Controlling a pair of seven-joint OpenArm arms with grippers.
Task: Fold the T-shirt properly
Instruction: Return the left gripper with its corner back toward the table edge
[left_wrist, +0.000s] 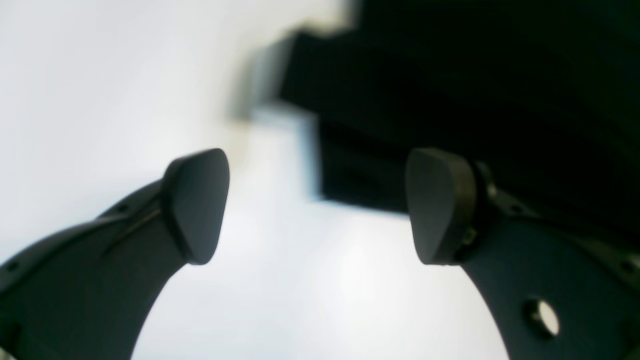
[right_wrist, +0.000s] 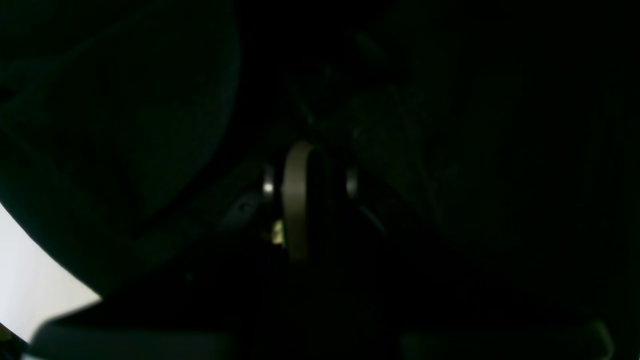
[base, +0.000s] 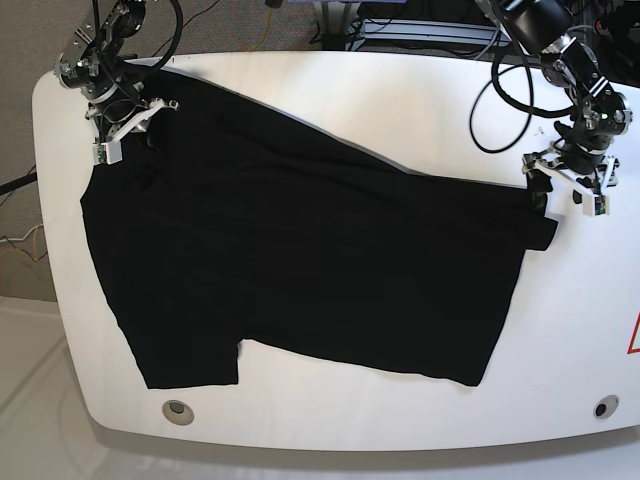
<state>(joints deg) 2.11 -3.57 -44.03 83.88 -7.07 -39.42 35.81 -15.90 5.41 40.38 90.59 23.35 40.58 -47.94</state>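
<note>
The black T-shirt (base: 300, 260) lies spread over most of the white table (base: 400, 90), with one sleeve at the front left and a small sleeve corner at the right. My left gripper (base: 563, 200) hovers at that right edge, open, with nothing between its fingers (left_wrist: 195, 205). In the left wrist view the T-shirt (left_wrist: 475, 90) lies just beyond the right fingertip. My right gripper (base: 125, 140) sits on the shirt's back left corner. Its wrist view is dark, with the T-shirt (right_wrist: 125, 125) filling it and the gripper (right_wrist: 312, 185) pinched on the fabric.
Two round holes sit in the table's front edge, one at the left (base: 178, 410) and one at the right (base: 600, 408). Cables (base: 500, 80) loop behind the right-hand arm. A red mark (base: 633, 335) shows at the table's right edge. Bare white table (left_wrist: 100, 75) lies around the shirt.
</note>
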